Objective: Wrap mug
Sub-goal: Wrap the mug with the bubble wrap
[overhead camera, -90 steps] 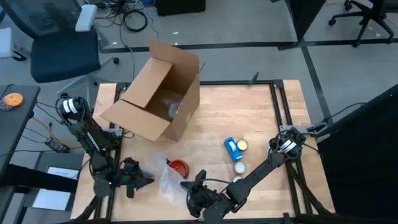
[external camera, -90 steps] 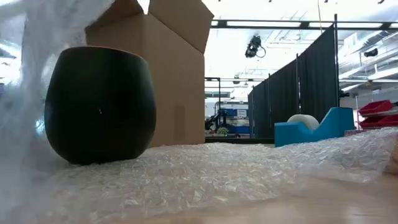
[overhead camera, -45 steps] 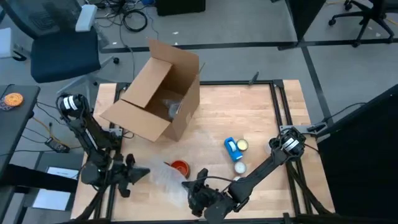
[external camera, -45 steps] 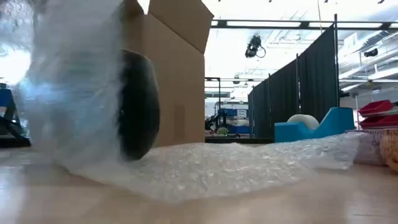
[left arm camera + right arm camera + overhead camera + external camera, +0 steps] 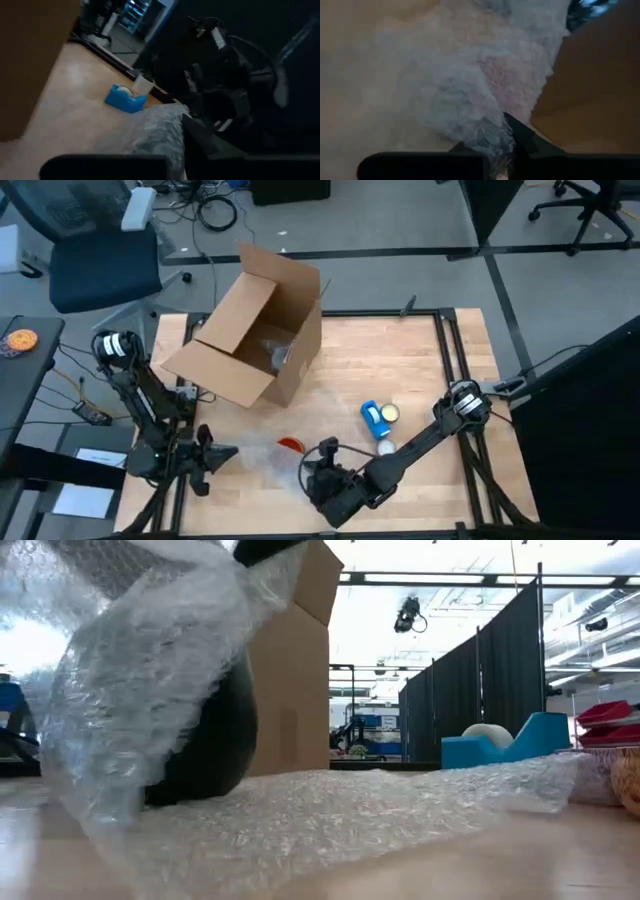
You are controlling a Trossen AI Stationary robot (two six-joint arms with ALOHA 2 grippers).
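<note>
Low view: mug [image 5: 215, 740] upright, half-wrapped

A: High camera looks down at an angle on the whole worktop [image 5: 400, 370], arms entering from the near edge. Low camera?

B: At worktop height, facing level toward the room behind, very close to the bubble wrap [image 5: 330, 820]. The cardboard box [image 5: 250, 330] shows in both views.

A: Wrist cameras?

B: Left wrist looks across the worktop at the blue tape dispenser [image 5: 125, 98], also seen from above. Right wrist sits nearly against the wrap.
</note>
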